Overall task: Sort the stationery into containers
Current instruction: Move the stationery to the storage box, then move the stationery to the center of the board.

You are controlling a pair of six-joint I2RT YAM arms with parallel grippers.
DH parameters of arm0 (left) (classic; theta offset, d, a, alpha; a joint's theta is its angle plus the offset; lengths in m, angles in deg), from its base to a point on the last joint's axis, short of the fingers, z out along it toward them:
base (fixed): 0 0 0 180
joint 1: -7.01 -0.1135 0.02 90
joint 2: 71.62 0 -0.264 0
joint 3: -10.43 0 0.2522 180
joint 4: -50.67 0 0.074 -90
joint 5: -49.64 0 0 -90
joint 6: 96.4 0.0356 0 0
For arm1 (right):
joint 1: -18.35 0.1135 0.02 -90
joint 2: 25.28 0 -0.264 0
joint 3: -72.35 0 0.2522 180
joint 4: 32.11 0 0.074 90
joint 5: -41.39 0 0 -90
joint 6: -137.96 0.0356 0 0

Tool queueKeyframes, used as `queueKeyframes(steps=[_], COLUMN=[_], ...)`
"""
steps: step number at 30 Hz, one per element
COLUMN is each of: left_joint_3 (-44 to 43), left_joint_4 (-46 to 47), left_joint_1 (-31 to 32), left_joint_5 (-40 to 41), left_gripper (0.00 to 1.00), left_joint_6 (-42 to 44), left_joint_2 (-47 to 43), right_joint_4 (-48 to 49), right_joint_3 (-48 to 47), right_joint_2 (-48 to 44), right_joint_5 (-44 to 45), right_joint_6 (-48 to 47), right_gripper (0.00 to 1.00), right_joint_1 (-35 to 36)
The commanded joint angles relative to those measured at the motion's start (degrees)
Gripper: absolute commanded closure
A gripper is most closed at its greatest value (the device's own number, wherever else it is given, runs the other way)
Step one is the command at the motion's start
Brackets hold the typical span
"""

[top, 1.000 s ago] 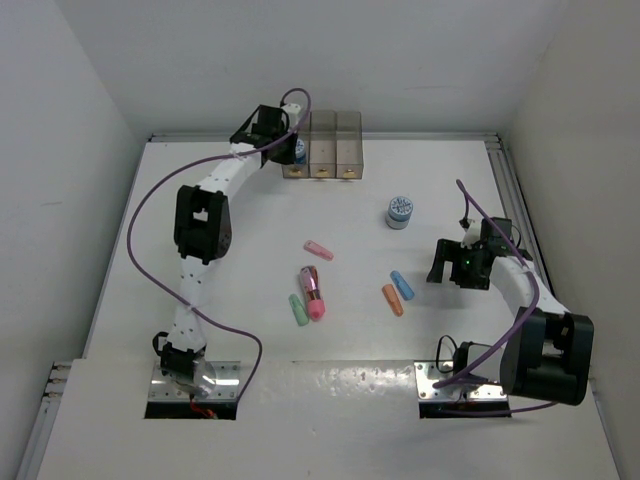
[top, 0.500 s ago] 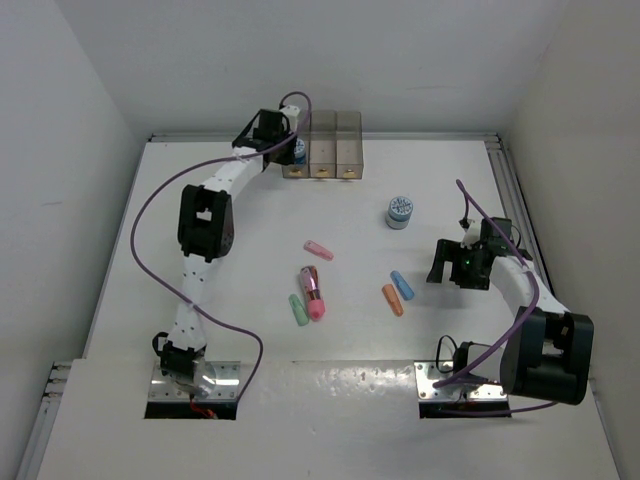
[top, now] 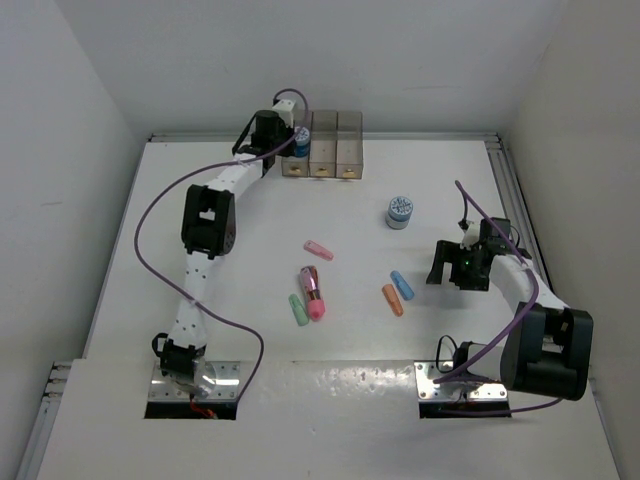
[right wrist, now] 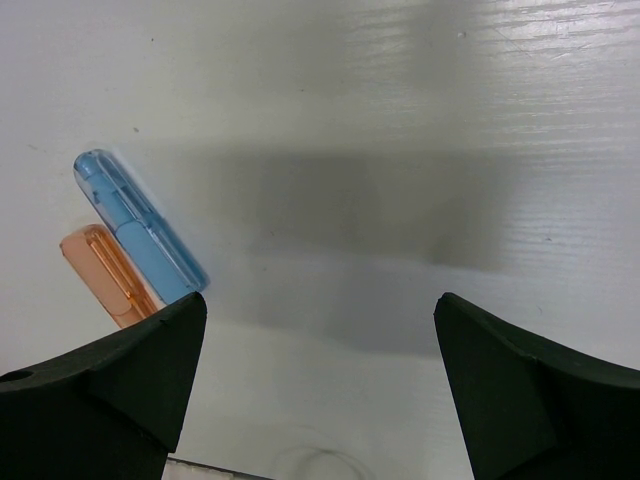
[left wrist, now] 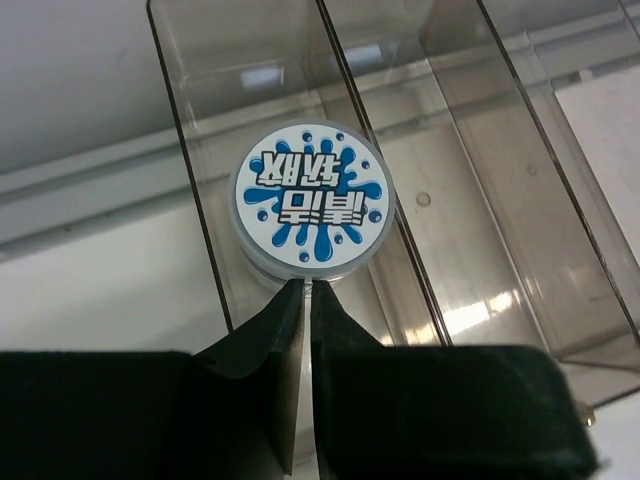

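A matt white tabletop (top: 230, 270) is boxed in by plain white walls (top: 400, 60), with a metal rail (top: 505, 190) along its right edge. At the far wall stand three narrow translucent grey-brown bins (top: 335, 135) joined in a row.

The left gripper (left wrist: 304, 290) is clenched to a thin slit at the near rim of a round blue-and-white patterned cylinder (left wrist: 313, 197). The cylinder stands inside the leftmost bin (left wrist: 215, 90), where the cylinder covers part of the divider.

A second patterned cylinder (top: 400, 211) stands alone mid-table. A pale pink capsule (top: 318, 250) lies apart, and a magenta capsule (top: 312, 290) touches a green capsule (top: 298, 310).

The right gripper (right wrist: 320, 300) hangs spread wide and empty above bare table, beside a clear blue capsule (right wrist: 140, 228) that lies against an orange capsule (right wrist: 105, 272).
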Motion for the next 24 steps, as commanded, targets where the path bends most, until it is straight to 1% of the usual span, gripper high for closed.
queueKeyframes(steps=[1,2,4,5,7,8,11,12,14,15,17,18,20,21,22,23,24], left_joint_3=[-4.62,-4.81,-4.81,-4.72,-3.94,-1.58,4.92,5.82,8.18,8.89,9.43,9.69,11.79,16.41,19.59,22.76,29.49], left_joint_4=[9.36,10.4,11.55,12.34,13.39,14.1,16.65,16.57,14.99,14.12,9.03,4.14,-0.72,-2.92,-3.47,-3.99,-4.35], left_joint_1=[-0.68,-0.77,-0.86,-1.12,-1.3,-1.73,-2.0,-2.0,-2.09,-2.18,-2.62,-2.88,-4.55,-5.16,-6.56,-7.36,-8.15], left_joint_5=[-1.94,-1.94,-2.37,-2.81,-3.95,-4.48,-5.72,-5.98,-6.42,-6.25,-4.84,-3.62,-3.08,-2.65,-2.55,-2.64,-2.73], left_gripper=[0.85,0.85,0.8,0.71,0.58,0.46,0.37,0.36,0.33,0.33,0.31,0.31,0.29,0.28,0.27,0.26,0.26], left_joint_6=[-1.81,-1.99,-2.25,-2.43,-2.6,-2.69,-2.87,-2.95,-2.78,-2.52,-2.25,-1.9,-1.81,-1.55,-1.29,-0.76,0.03], left_joint_2=[2.38,2.74,3.27,3.27,1.61,0.3,-7.26,-11.63,-16.13,-20.77,-24.57,-28.07,-31.6,-35.62,-38.01,-42.39,-44.35], right_joint_4=[0.68,0.85,1.64,1.99,3.66,4.01,6.3,7.17,9.63,11.12,12.27,13.85,14.74,15.44,15.79,16.4,17.54], right_joint_3=[-2.21,-2.38,-2.91,-3.0,-3.7,-4.66,-7.03,-7.65,-9.75,-10.64,-12.49,-14.49,-18.18,-19.42,-20.83,-23.11,-24.17], right_joint_2=[-0.2,-0.11,-0.37,-0.81,-1.25,-1.34,-1.43,-1.08,-0.2,0.32,2.96,4.01,8.4,9.89,13.22,14.9,16.31], right_joint_5=[0.73,0.73,0.73,0.64,0.2,0.02,0.11,0.2,1.16,1.51,2.65,4.4,7.04,7.92,8.63,9.68,10.3], right_joint_6=[-1.02,-1.29,-1.46,-1.47,-1.47,-1.47,-1.29,-1.03,-0.24,-0.06,-0.15,-0.06,-0.06,0.46,0.64,1.08,1.43], right_gripper=[0.06,0.05,0.05,0.05,0.05,0.06,0.07,0.07,0.07,0.07,0.07,0.06,0.06,0.05,0.02,0.01,0.01], right_joint_1=[0.01,0.02,-0.07,0.01,0.01,0.19,0.8,1.07,2.21,2.74,5.28,6.16,8.71,9.5,10.73,11.0,12.92])
